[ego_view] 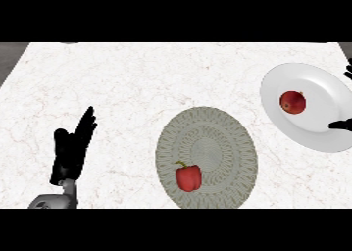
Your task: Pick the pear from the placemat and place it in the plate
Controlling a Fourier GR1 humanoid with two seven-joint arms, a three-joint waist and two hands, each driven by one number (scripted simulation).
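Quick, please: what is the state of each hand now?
Left hand: open, holding nothing.
Right hand: open around the plate's edge, holding nothing.

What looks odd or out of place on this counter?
No pear shows. A red pepper lies on the placemat, and a red round fruit lies in the plate.

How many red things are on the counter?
2. A red fruit lies in the white plate at the right; a red pepper lies on the round placemat in the middle. None seem hidden.
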